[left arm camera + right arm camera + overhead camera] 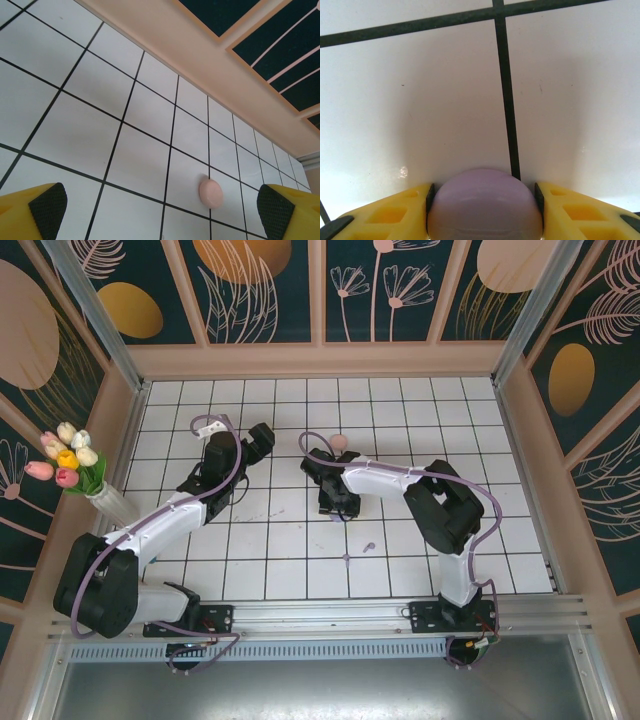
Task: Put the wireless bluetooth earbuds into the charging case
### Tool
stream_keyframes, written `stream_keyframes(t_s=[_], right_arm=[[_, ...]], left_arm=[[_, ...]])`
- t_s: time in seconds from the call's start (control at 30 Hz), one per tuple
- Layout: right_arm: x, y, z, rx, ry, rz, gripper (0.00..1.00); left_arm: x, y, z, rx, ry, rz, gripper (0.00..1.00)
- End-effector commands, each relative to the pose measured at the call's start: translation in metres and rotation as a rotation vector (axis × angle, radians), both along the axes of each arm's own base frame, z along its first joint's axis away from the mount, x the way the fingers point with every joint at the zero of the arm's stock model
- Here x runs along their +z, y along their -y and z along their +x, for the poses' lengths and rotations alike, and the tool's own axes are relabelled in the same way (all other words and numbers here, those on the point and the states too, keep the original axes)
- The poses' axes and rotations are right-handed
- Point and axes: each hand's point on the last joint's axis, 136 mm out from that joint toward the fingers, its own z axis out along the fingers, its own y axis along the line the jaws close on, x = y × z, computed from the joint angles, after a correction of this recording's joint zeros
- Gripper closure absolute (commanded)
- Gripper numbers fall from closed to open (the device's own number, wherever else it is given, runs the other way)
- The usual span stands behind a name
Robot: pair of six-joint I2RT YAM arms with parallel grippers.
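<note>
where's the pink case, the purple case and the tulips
pink case (211,194): left wrist view, middle of its rounded top
purple case (485,207): right wrist view, centre of its dome
tulips (67,458): top external view, the yellow bloom in the bunch

The tabletop (300,570) is white tile ruled with a black grid. Around the tabletop, the walls (260,290) are dark teal with gold and peach discs and pale pink line-drawn leaves, framed in peach. At the tabletop's left edge stand pink, yellow and white tulips (68,455). The left arm (170,515) and right arm (380,480) are white and black, with lilac cables (100,550). The left hand (160,220) has yellow fingers (20,215) with black pads. The purple case (485,210) is plain lilac and the pink case (211,194) plain pale pink.
</note>
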Motion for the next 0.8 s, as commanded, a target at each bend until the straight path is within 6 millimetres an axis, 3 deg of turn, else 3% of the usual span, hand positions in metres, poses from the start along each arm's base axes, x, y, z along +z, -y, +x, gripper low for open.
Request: stream_keyframes(t_s=[0.0, 0.3, 0.57, 0.77], right_arm=[[-0.005, -0.001, -0.004, -0.002, -0.002, 0.004, 0.56], [-0.001, -0.004, -0.002, -0.011, 0.012, 0.023, 0.57], [0.018, -0.007, 0.007, -0.041, 0.060, 0.083, 0.59], [0.030, -0.001, 0.018, -0.076, 0.098, 0.123, 0.59]], left_arm=[[0.006, -0.008, 0.005, 0.052, 0.001, -0.007, 0.01], [0.008, -0.008, 0.005, 0.042, 0.008, 0.007, 0.01], [0.007, -0.007, 0.007, 0.040, 0.006, 0.011, 0.01], [0.005, 0.008, 0.004, -0.058, 0.051, 0.011, 0.02]])
